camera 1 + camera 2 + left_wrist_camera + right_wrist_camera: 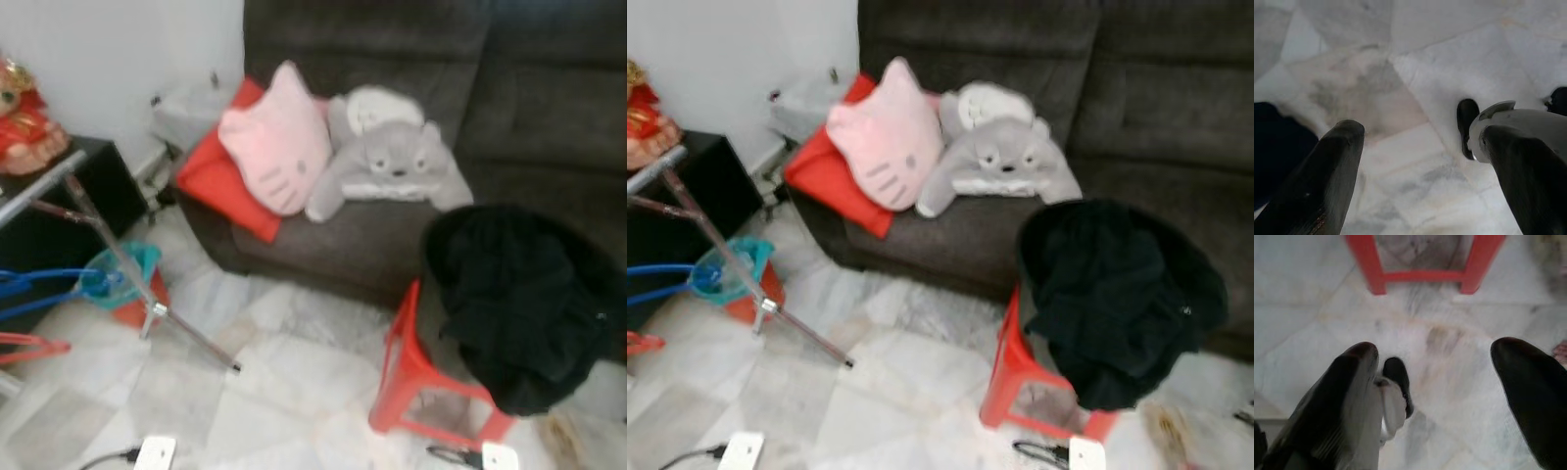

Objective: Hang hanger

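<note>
step: approach, nothing picked up | hangers: blue hanger [29, 289] and red hanger [29, 346] at the far left by the metal rack [108, 245] | left gripper [1415, 171] and right gripper [1435, 396]: fingers apart, empty, above marble floor [1415, 58] | next: probably turn left; reach a hanger

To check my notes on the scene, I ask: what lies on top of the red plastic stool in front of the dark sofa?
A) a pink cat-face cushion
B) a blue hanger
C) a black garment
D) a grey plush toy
C: a black garment is heaped over the red plastic stool, while the pink cat-face cushion and the grey plush toy lie on the dark sofa.
</note>
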`<state>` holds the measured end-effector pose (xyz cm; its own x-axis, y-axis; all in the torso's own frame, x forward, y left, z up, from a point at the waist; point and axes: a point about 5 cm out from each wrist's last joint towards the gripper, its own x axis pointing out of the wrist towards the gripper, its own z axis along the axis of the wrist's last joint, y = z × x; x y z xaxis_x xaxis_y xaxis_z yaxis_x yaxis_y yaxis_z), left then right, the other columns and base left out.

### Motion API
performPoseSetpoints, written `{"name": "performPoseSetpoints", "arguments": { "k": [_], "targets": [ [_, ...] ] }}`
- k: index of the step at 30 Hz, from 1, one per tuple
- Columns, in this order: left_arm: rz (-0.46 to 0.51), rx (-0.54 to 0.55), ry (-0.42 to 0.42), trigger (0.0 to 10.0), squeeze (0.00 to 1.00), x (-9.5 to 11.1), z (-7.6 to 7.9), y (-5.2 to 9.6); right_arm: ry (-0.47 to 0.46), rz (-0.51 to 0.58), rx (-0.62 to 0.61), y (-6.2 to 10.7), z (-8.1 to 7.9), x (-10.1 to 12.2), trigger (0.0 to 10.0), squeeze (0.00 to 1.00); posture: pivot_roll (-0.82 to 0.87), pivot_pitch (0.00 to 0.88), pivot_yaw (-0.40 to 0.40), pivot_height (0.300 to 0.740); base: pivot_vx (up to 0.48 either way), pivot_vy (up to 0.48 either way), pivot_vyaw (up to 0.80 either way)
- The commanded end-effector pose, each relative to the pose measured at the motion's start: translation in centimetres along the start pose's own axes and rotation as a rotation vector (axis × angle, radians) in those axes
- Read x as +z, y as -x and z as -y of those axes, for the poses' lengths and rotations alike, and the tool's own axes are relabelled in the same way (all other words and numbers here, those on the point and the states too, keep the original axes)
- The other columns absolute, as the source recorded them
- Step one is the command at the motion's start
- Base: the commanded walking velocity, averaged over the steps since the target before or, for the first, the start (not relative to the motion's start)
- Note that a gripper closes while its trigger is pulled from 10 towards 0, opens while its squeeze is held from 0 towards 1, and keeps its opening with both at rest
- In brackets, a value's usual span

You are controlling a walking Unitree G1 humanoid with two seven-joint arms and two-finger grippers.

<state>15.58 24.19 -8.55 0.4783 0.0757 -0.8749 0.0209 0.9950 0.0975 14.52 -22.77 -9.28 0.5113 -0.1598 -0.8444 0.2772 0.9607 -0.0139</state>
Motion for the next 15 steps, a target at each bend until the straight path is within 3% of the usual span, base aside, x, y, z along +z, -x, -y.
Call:
{"name": "performPoseSetpoints", "arguments": {
  "k": [1, 15],
  "targets": [
    [-0.034, 0.008, -0.018, 10.0, 0.0, -0.98, -0.58, 0.23, -0.016, -0.034, 0.01, 0.13, -0.58, -1.11, 10.0, 0.0, -0.01, 0.0, 0.077, 0.74, 0.0, 0.0, -0.71],
    [-0.036, 0.003, -0.024, 10.0, 0.0, -0.97, -0.55, 0.22, -0.014, -0.034, 0.011, 0.13, -0.58, -1.1, 10.0, 0.0, -0.01, 0.0, 0.076, 0.74, 0.0, 0.0, -0.71]
  ]
}}
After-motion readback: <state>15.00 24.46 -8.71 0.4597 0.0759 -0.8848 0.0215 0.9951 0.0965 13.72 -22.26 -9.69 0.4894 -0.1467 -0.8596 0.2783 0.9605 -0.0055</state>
